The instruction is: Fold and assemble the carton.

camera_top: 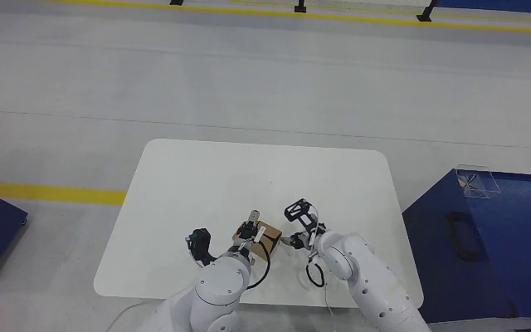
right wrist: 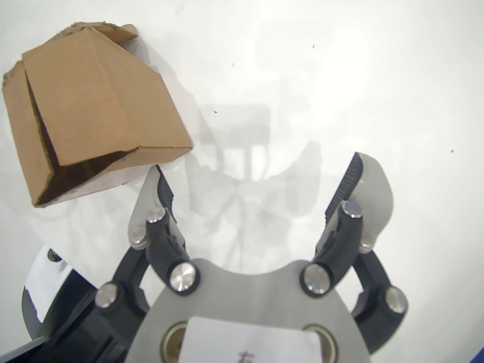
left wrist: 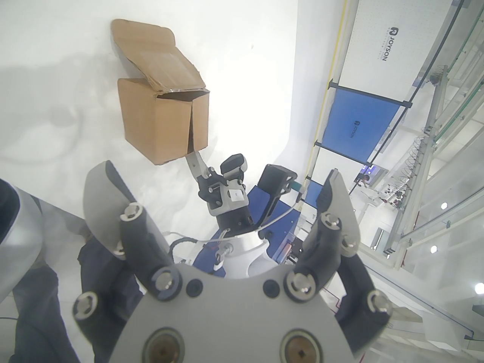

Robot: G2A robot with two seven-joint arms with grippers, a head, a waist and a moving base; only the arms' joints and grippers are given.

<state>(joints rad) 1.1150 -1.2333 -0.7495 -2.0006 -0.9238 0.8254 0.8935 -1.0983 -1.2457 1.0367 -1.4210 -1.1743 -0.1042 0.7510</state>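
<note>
The left hand [left wrist: 221, 181] and the right hand [right wrist: 257, 169] are held wide open and empty, with one right fingertip [right wrist: 163, 186] at the carton's [right wrist: 98, 107] corner. The carton is set on the counter [camera_top: 249, 174] near its front edge and is squared into a box. Its flaps gape and the lid is untucked, so closing is judged outstanding.

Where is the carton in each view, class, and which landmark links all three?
Top view: carton near the table's near edge, between the arms.
Left wrist view: carton standing on the table, one flap raised.
Right wrist view: carton beside one finger of the right gripper.
Shared landmark: the white table.
</note>
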